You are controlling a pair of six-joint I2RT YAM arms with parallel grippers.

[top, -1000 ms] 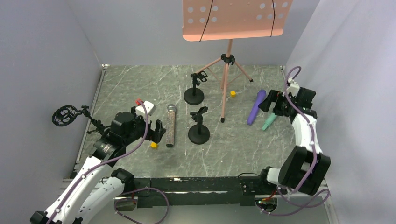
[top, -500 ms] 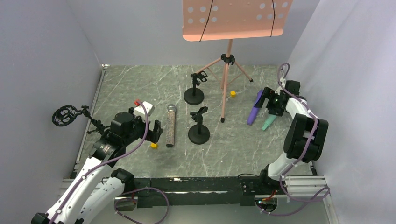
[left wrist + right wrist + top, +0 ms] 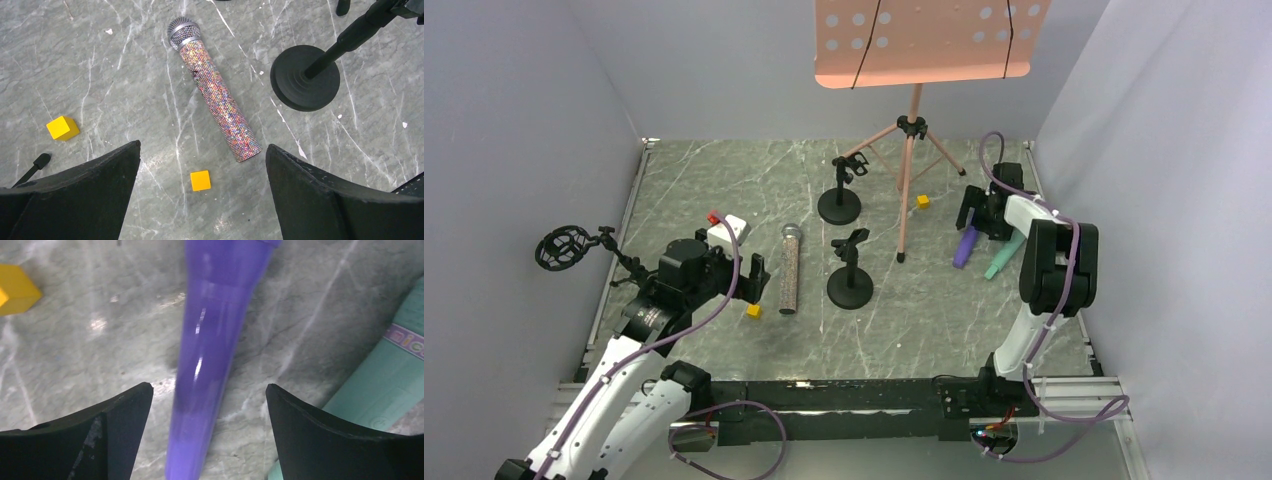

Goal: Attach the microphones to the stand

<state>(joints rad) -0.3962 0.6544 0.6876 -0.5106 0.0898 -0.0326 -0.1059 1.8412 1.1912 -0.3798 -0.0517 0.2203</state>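
While our right hand [image 3: 207, 390] hangs wide open astride the purple microphone [image 3: 215, 330], lying right of centre in the overhead frame on the worktop [image 3: 75, 340] beside the mint-green microphone [image 3: 380, 375], we should lower centred, close on the shaft and spare its neighbour.

Soft, even overhead light left faint shadows. Close up, the purple microphone [image 3: 205, 355] was blurred with a white glare streak; the glittery microphone [image 3: 217, 100] showed sharp.

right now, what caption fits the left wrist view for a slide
Open left gripper hovers above the glittery microphone, lying flat between two yellow cubes and a black stand base.
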